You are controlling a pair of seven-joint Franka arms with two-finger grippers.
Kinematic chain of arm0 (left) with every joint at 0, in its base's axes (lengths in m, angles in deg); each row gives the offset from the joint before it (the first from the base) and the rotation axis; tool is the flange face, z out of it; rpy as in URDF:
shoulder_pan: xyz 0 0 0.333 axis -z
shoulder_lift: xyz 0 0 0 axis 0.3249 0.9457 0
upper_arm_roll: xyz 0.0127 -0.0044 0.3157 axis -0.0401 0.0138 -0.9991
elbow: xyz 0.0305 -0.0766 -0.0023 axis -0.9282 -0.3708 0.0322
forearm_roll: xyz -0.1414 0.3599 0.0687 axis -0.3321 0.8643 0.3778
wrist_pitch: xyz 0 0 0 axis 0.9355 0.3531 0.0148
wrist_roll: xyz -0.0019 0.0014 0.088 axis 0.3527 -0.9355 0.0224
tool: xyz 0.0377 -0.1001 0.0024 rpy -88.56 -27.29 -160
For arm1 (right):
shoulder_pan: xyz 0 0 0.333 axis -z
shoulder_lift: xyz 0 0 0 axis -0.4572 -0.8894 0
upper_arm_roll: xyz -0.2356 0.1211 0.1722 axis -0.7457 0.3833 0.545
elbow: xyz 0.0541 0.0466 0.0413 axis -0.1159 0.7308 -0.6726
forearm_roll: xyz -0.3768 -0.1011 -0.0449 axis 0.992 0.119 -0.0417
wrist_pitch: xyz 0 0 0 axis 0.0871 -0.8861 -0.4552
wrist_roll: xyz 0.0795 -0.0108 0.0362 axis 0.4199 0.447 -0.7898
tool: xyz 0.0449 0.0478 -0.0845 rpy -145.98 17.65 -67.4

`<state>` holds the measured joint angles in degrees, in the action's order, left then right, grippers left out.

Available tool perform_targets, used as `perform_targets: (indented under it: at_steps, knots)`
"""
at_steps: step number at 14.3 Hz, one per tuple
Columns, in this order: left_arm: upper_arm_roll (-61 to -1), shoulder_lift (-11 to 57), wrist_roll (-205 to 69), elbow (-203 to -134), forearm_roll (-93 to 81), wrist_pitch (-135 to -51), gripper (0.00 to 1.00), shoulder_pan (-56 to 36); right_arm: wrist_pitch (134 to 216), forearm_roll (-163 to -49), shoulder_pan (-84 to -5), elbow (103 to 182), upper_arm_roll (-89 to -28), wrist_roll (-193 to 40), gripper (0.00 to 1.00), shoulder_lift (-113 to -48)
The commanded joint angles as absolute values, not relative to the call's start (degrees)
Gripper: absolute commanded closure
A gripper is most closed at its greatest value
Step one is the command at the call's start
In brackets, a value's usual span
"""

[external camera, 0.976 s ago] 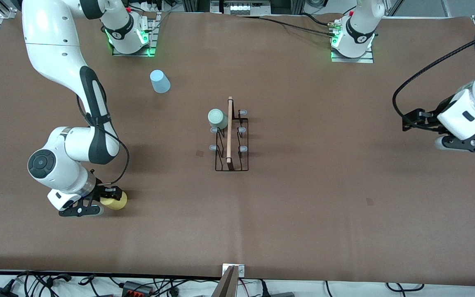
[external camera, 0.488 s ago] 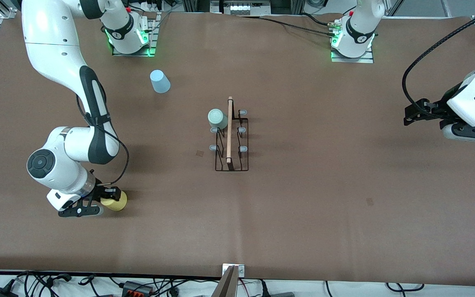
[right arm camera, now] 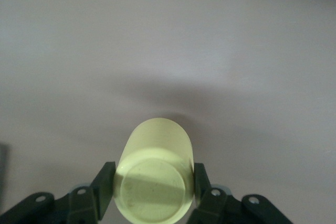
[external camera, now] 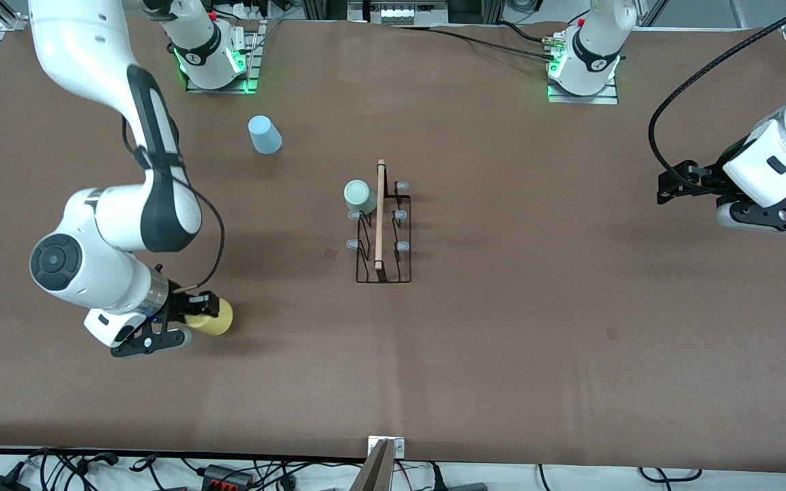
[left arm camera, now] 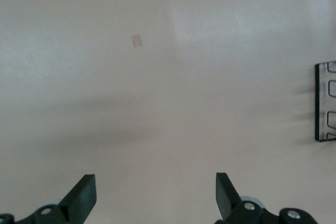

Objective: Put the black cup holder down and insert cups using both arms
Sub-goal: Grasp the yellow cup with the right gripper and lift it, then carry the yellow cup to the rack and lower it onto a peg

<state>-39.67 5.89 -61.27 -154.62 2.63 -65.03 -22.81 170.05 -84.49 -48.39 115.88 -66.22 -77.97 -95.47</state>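
Right gripper [external camera: 196,315] clamped on yellow cup [external camera: 213,318] above the table [external camera: 502,341], cup held vertically between both fingers [right arm camera: 105,184], black cup holder [external camera: 383,232] well apart toward table centre, left gripper [external camera: 679,184] released, waiting over the left arm's table end.

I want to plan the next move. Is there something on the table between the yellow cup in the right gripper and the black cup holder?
Nothing visible. The right gripper is shut on the yellow cup, and only bare table lies between it and the black cup holder. The light blue cup stands well off that path.
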Motion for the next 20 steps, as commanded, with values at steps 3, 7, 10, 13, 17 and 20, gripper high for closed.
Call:
perform_targets:
  at_steps: [3, 7, 10, 13, 17, 20]
  knots:
    - [-40.4, 3.0, -61.3, -156.1, 1.8, -61.8, 0.0, -21.2, 161.9, -85.1, -54.9, 110.5, -64.7, -66.2, 0.77, -93.4]
    - [-40.5, 0.0, -63.2, -159.1, 1.8, -62.9, 0.0, -23.2, 160.2, -84.8, -63.6, 111.2, -64.9, -54.4, 0.76, -92.7]
    - [-40.4, 1.1, -62.3, -159.5, 1.7, -69.9, 0.0, -25.5, 163.8, -84.5, -66.0, 111.2, -64.9, -48.8, 0.76, -93.4]
    - [-40.2, 0.9, -63.0, -160.1, 1.7, -68.5, 0.0, -26.5, 167.7, -83.9, -68.9, 113.5, -65.0, -47.5, 0.76, -94.3]
    - [-39.3, 0.8, -63.9, -159.5, 1.7, -66.2, 0.0, -26.3, 170.5, -81.4, -69.7, 113.7, -64.9, -46.0, 0.76, -95.9]
    - [-39.4, 0.9, -64.1, -159.6, 1.6, -65.8, 0.0, -26.6, 172.4, -79.4, -70.0, 113.7, -64.9, -45.0, 0.76, -97.2]
